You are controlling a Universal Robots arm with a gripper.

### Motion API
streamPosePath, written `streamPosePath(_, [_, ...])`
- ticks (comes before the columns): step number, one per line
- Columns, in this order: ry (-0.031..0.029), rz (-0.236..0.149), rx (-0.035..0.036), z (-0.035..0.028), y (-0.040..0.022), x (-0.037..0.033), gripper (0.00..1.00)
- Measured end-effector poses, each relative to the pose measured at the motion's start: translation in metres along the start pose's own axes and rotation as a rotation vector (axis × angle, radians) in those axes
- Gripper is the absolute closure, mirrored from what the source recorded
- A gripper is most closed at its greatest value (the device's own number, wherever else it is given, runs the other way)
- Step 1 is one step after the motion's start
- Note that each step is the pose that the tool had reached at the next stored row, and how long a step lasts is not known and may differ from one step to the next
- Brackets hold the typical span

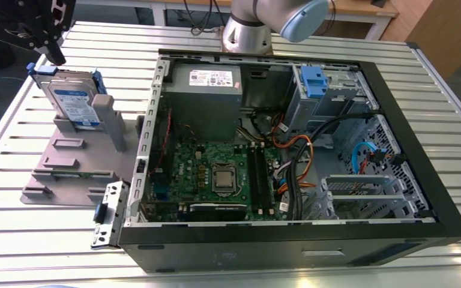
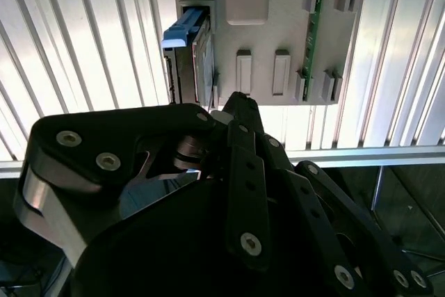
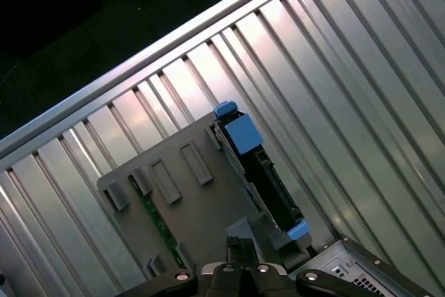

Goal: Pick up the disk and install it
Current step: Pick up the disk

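The disk (image 1: 74,103) stands on edge in a grey holder (image 1: 69,163) on the slatted table (image 1: 38,240), beside the open case (image 1: 239,255) on the exterior view's left. The gripper (image 1: 53,54) hangs near the disk's top corner. It is shut, with nothing in it.
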State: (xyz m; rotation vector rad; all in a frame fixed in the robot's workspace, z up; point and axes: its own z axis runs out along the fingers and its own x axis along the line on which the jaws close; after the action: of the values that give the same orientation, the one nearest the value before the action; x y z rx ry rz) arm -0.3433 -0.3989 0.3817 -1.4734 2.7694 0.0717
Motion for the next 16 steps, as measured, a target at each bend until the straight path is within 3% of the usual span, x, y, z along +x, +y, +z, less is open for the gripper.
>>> streamPosePath(16, [0.0008,-0.022,-0.0006,0.0,0.0,0.0,0.89])
